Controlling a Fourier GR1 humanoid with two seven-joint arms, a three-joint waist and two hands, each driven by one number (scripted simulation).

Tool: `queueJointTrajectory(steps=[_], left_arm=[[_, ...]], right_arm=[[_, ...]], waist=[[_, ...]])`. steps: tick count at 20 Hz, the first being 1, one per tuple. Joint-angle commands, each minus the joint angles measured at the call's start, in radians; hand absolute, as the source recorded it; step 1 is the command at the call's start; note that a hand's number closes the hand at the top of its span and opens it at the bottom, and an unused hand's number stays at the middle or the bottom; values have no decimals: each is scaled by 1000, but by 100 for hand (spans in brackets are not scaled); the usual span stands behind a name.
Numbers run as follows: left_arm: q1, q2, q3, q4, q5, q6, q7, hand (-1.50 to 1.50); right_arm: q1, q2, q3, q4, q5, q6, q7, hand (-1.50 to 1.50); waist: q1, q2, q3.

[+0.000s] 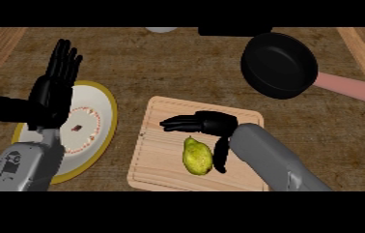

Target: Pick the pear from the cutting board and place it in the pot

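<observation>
Yellow-green pear (197,156) on pale wooden cutting board (167,171), round black pot (278,65) (pink handle), right hand (210,124) spread open over pear, left hand (53,89) open, fingers up.

Yellow-green pear (197,156), pale wooden cutting board (165,125), black pot (279,65) with pink handle, yellow-rimmed white plate (100,116)

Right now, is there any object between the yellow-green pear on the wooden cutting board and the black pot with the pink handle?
The right hand stands between them. The yellow-green pear lies on the wooden cutting board, under the right hand. Only bare brown counter separates the board from the black pot.
</observation>
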Motion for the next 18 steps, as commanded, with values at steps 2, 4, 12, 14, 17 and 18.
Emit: queueJointTrajectory(steps=[2, 4, 12, 14, 17, 18], left_arm=[[-20, -3, 13, 21, -3, -4, 0, 0], [-13, 5, 16, 18, -13, -1, 2, 0], [-2, -14, 19, 8, -9, -23, 2, 0], [-1, 5, 53, 19, 0, -31, -1, 0], [-13, -12, 35, -9, -25, -14, 34, 0], [2, -9, 48, 18, -15, -32, -12, 0]], right_arm=[[50, 77, 27, -18, 8, 29, -151, 150], [59, 57, 31, -54, 17, 4, -210, 150], [126, -13, 0, -175, 13, -8, -207, 150], [158, 43, 16, -166, 31, -63, -181, 150], [143, 4, -79, -197, 17, -83, -129, 150], [98, 119, -62, -169, 76, -231, 138, 150]], waist=[[-6, 11, 9], [-5, 11, 10], [-18, 7, 8], [-13, 8, 8], [-16, 6, 8], [-16, 5, 8]])
